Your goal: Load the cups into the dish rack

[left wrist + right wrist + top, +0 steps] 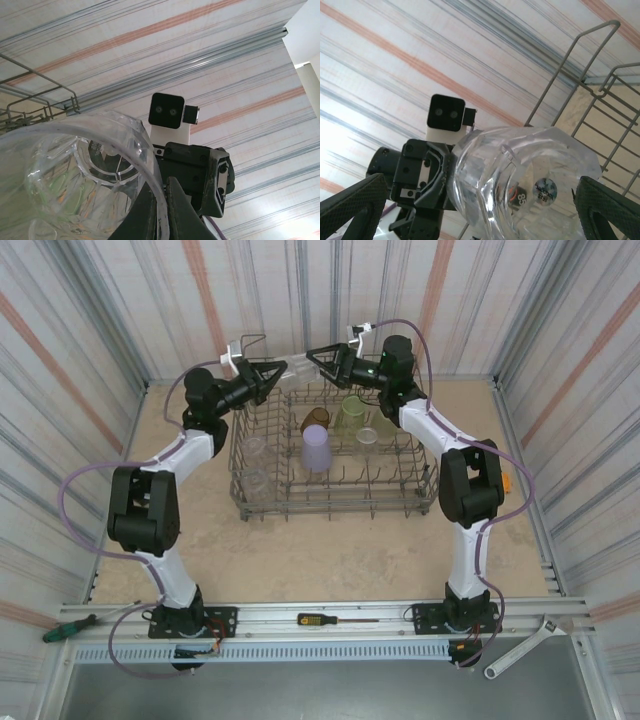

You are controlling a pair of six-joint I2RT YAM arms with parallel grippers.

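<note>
A clear cup (295, 368) hangs in the air over the back edge of the dish rack (335, 502). My left gripper (272, 372) is shut on its rim, and the wall is pinched between both fingers (164, 200). Facing it from the right, my right gripper (318, 360) is open. Its wide-spread fingers (350, 205) flank the cup's base (525, 185) without closing on it. Inside the rack stand a lavender cup (316, 448), an amber one (315, 420), a pale green one (350, 412), a yellowish-clear one (368, 435) and clear ones (255, 447) at the left.
Striped walls close in the table on three sides. Behind the held cup rise the rack's tall wire loops (600, 100). On the near rail lie a screwdriver (320, 620), a green-handled tool (65, 628) and a wrench (520, 645).
</note>
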